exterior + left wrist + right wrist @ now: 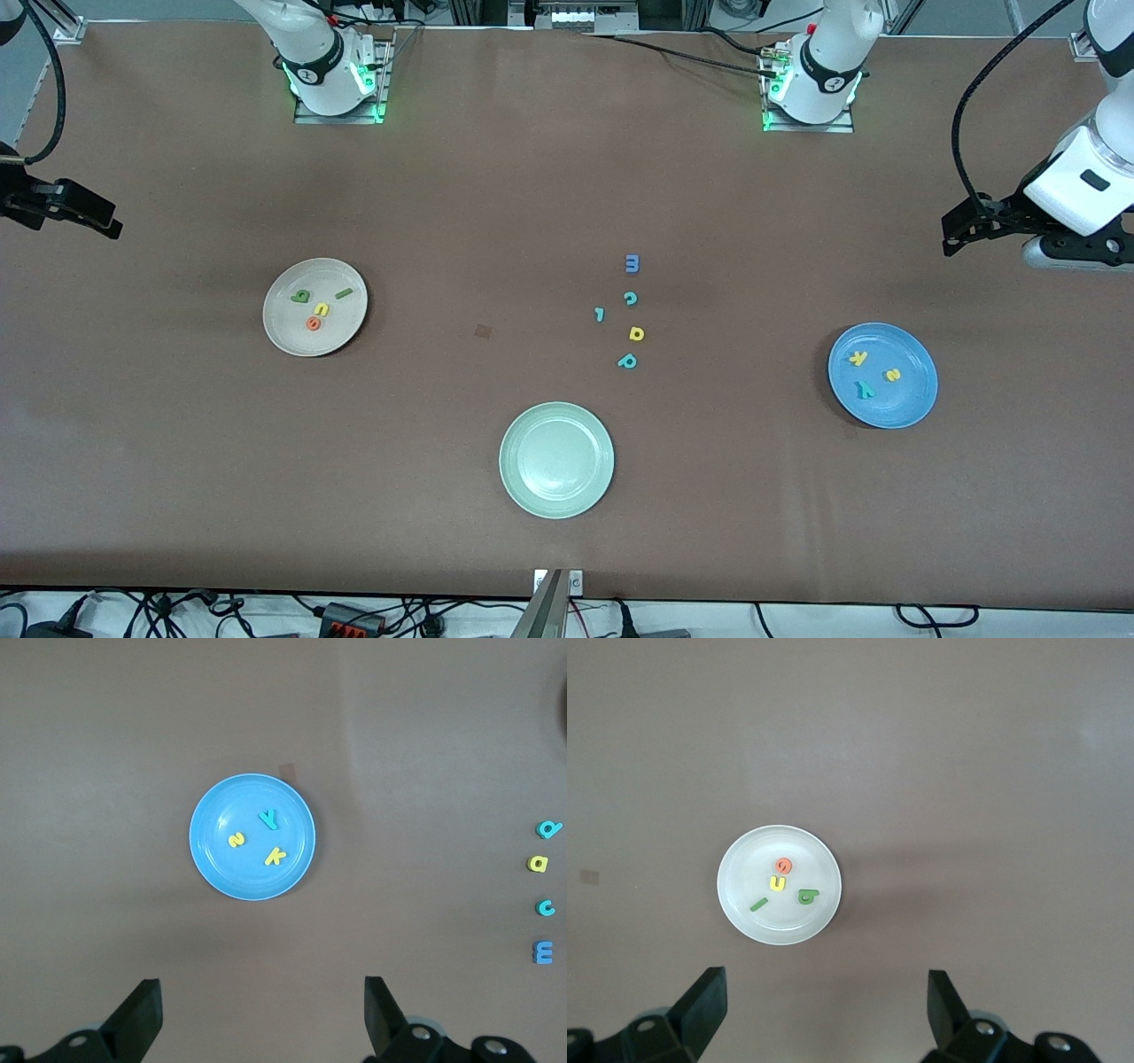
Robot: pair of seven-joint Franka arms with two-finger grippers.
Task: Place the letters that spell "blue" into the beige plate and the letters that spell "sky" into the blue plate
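The beige plate (pixel 283 332) (pixel 744 895) holds the green b (pixel 302 297), dark green l (pixel 343 292), yellow u (pixel 322 309) and orange e (pixel 314 324). In the blue plate (pixel 912 403) (pixel 221 868) lie the yellow k (pixel 858 358), yellow s (pixel 893 375) and teal y (pixel 865 389). My left gripper (pixel 957 232) (pixel 263 1014) hangs open and empty high over the table at the left arm's end. My right gripper (pixel 102 221) (pixel 826 1010) is likewise open and empty, high over the right arm's end.
A pale green plate (pixel 514 478) sits mid-table, nearest the front camera. Loose letters lie between the plates: blue m (pixel 632 263), teal c (pixel 630 299), a small teal piece (pixel 600 314), yellow d (pixel 636 334), teal p (pixel 627 361).
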